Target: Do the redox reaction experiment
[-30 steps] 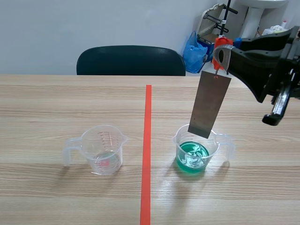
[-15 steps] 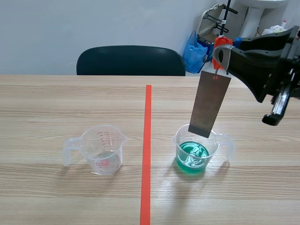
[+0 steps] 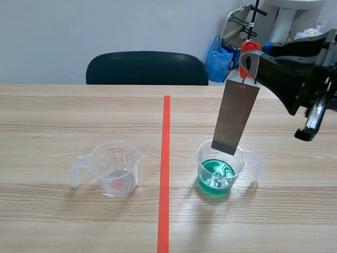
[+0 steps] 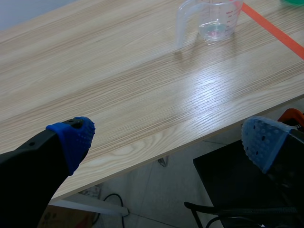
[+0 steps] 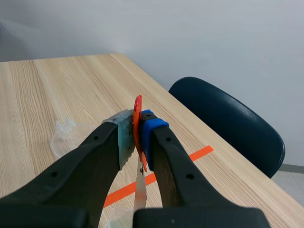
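A grey metal plate (image 3: pixel 235 117) hangs from an orange clip (image 3: pixel 247 55), with my right gripper (image 3: pixel 249 62) shut on that clip high over the table's right half. The plate's lower edge is level with the rim of a clear beaker of green liquid (image 3: pixel 220 168), above the liquid. In the right wrist view the clip (image 5: pixel 137 114) is pinched in my right gripper (image 5: pixel 135 137) and the plate (image 5: pixel 139 194) drops below it. Left of the tape stands a nearly empty beaker (image 3: pixel 115 167). My left gripper (image 4: pixel 166 142) is open and holds nothing, beyond the table's near edge, far from that beaker (image 4: pixel 211 21).
An orange tape line (image 3: pixel 165 168) splits the wooden table (image 3: pixel 63 116). A dark chair (image 3: pixel 146 68) stands behind the far edge, with a blue bag (image 3: pixel 217 58) and clutter at the back right. Below my left gripper lie the floor and a dark object (image 4: pixel 228 180).
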Controlling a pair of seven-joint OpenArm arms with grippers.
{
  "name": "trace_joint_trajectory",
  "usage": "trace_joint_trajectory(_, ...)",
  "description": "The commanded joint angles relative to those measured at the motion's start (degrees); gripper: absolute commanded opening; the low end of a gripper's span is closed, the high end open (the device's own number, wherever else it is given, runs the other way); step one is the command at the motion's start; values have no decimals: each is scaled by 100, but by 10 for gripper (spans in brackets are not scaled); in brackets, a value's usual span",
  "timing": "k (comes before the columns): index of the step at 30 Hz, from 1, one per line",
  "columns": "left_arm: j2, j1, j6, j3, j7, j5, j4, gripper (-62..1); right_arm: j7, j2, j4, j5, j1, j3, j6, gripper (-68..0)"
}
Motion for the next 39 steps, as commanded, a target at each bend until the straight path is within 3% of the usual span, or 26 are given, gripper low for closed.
trace_joint_trajectory(1,-20,4,11,7,-81,-59,50,14,92,31,37,81,66,39,4,-669)
trace_joint_trajectory(31,-52,4,15,7,-48,-9,50,14,92,31,37,81,66,39,7,-669)
trace_joint_trajectory(39,-50,4,15,7,-39,223,48,14,92,31,37,81,66,39,7,-669)
